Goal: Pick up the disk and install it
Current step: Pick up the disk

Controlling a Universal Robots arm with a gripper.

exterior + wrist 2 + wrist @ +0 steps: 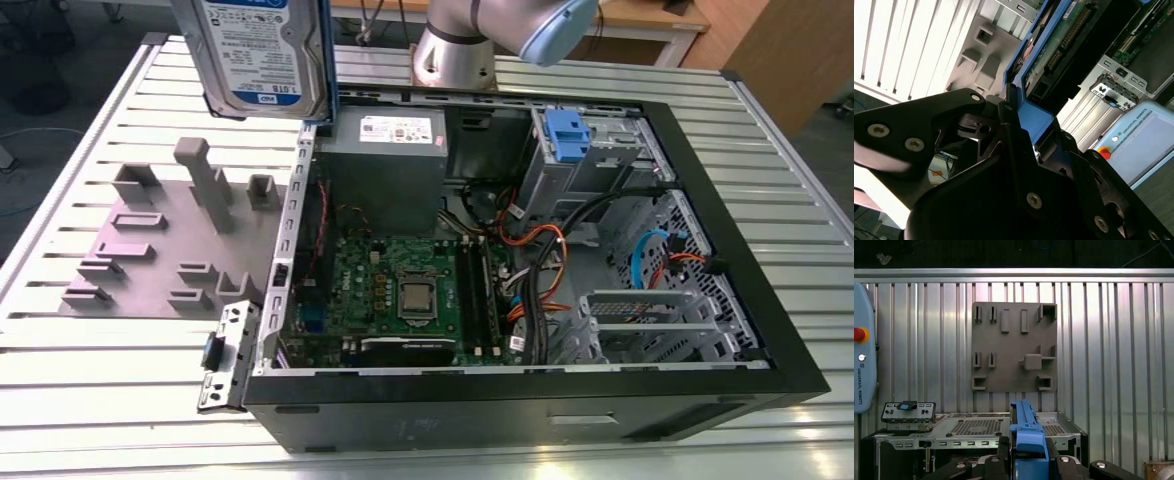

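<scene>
The disk (267, 55), a silver drive with a white-and-blue label in a blue bracket, hangs upright high over the table at the exterior view's upper left, above the far left corner of the open computer case (747, 250). In the first wrist view its blue bracket (1026, 435) shows edge-on, with my gripper (1028, 460) shut on it from both sides. In the second wrist view the black fingers (1004, 115) clamp the blue frame, and the disk's green circuit side (1064, 35) faces the camera.
Inside the case lie the grey power-supply box (387, 150), the motherboard (400, 290), loose cables and a drive bay with a blue latch (567, 135). A grey fixture plate (174, 240) with upright pegs sits on the exterior view's left. A teach pendant (864, 350) lies beside the case.
</scene>
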